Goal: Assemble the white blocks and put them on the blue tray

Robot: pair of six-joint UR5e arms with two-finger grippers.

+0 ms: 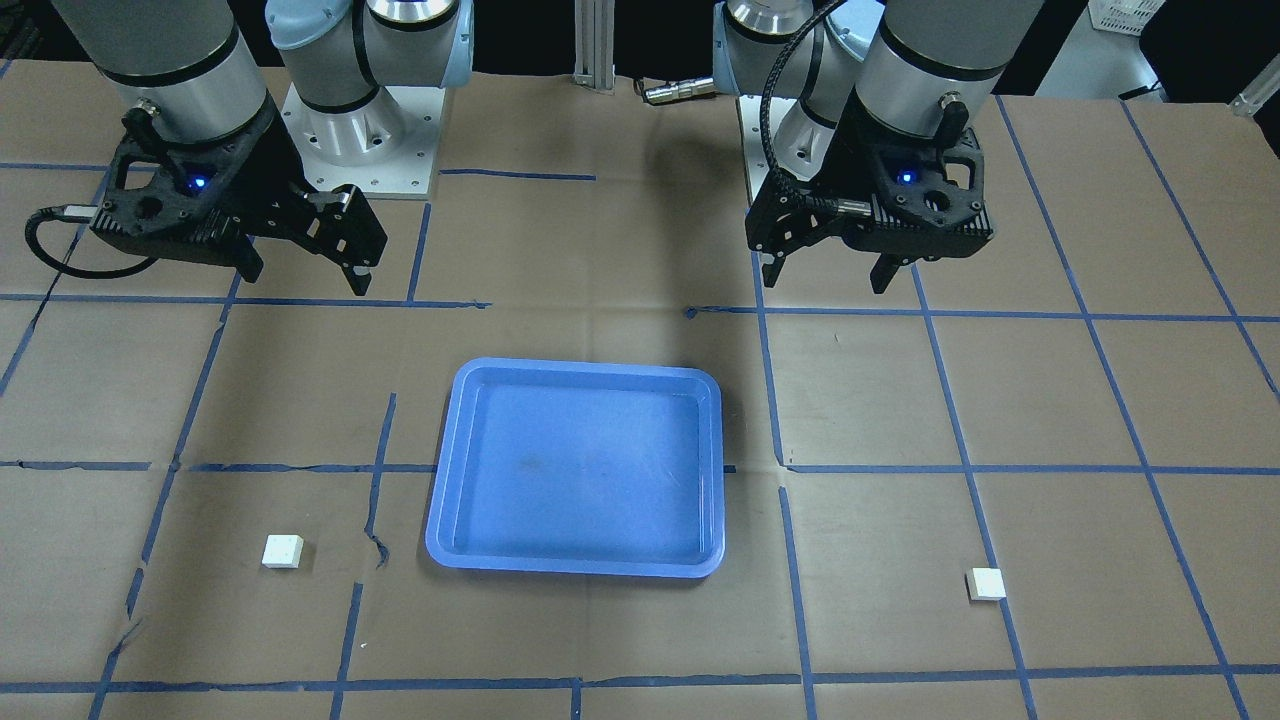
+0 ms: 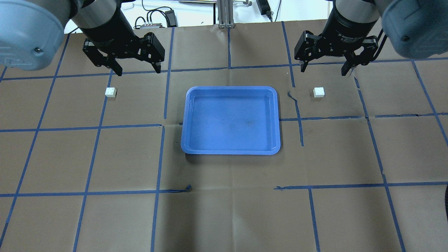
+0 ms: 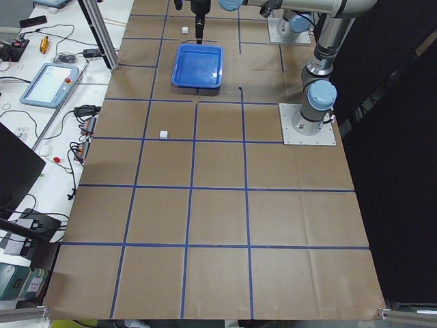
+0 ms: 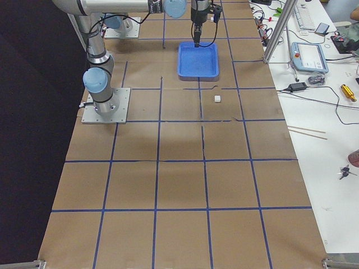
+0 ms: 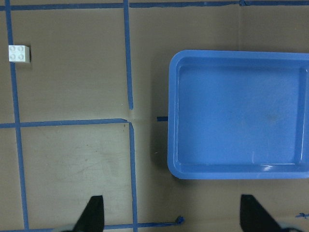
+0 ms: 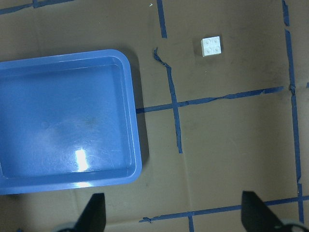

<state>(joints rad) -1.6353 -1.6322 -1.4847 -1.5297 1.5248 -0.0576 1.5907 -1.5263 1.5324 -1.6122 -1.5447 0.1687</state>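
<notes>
The silver-grey tubular left arm [image 1: 935, 55] and right arm [image 1: 170, 45] have pale blue joint caps [image 2: 26, 31] and white, screw-ringed base plates [image 1: 415, 150]. The black left gripper [image 1: 825, 283] and right gripper [image 1: 305, 278] each show a blue light [image 1: 198, 183]. Black cables [image 1: 765, 110] trail at the wrists.

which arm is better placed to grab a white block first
The right, probably. The right gripper is open, and the right white block lies nearly in line with its open jaws. The left gripper is open too, but the left white block sits well off to its side.
</notes>
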